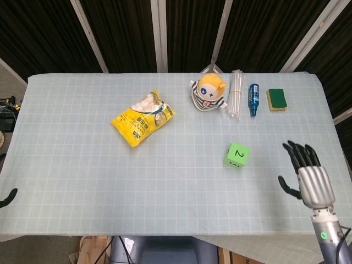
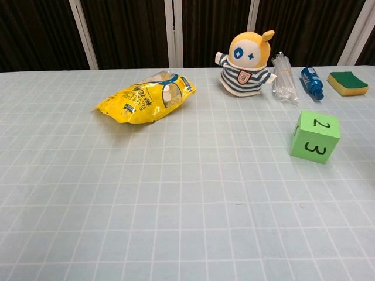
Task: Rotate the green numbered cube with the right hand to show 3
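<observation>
The green numbered cube (image 1: 237,155) sits on the table right of centre, with 2 on its top face. The chest view shows the cube (image 2: 314,136) with 2 on top and 3 on the side facing the robot. My right hand (image 1: 308,173) hovers near the table's front right, to the right of the cube and apart from it, fingers spread and holding nothing. It does not show in the chest view. Only a dark tip of my left hand (image 1: 6,197) shows at the left edge, off the table.
A yellow snack bag (image 1: 142,117) lies left of centre. Along the back right stand a striped plush toy (image 1: 208,92), a clear bundle of sticks (image 1: 235,100), a blue bottle (image 1: 253,99) and a green-and-yellow sponge (image 1: 276,99).
</observation>
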Robot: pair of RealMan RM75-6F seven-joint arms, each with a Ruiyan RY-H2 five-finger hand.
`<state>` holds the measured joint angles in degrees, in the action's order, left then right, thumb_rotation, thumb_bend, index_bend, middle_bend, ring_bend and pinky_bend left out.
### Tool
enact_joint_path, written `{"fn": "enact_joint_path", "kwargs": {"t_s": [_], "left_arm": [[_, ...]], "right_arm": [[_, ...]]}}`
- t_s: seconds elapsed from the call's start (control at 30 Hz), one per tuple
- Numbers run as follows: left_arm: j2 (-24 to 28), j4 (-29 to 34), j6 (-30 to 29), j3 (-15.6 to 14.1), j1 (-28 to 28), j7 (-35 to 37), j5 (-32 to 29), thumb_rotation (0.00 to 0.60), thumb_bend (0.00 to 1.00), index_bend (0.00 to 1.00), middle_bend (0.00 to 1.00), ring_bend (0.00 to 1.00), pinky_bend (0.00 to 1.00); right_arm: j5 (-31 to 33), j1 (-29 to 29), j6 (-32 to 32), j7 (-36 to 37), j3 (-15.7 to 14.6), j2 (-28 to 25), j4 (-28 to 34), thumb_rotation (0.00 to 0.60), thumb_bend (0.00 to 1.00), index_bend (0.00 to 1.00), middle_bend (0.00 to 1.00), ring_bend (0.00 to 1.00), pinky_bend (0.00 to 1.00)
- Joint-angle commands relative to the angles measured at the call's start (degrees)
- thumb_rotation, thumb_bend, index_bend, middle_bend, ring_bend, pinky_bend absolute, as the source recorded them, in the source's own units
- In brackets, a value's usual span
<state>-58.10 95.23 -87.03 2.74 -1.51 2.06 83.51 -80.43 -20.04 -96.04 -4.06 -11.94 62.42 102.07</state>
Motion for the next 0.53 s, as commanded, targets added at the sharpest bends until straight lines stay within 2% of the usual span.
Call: {"fn": "enact_joint_path", "kwargs": {"t_s": [0.03,0.23,0.53], "left_arm": [[-0.06,0.06,0.32,-0.15,-0.1,-0.32,0.05,0.6,0.36,0.06,0.01,0.0,0.0],[-0.6,0.01,0.49,0.12,-0.41,-1.47,-0.16,0.6,0.36,0.06,0.01,0.0,0.0],[-1.62,-0.21,1.28,-0.03,-1.08,-3.69,0.13,0.6,0.36,0.06,0.01,0.0,0.0]], "right_arm": [[-4.7,6.99,-2.59,-7.39,-1.84,2.69,-3.22,0.6,0.35,0.09,0.05,0.07,0.06],[-6.45,10.24,-5.59,-10.99,1.49,4.91,-4.76,0.6,0.35,0.09,0.05,0.07,0.06],[-7.42,12.39,-4.52,-10.16,4.01,4.93,-4.58,0.6,0.35,0.09,0.05,0.07,0.06]]}}
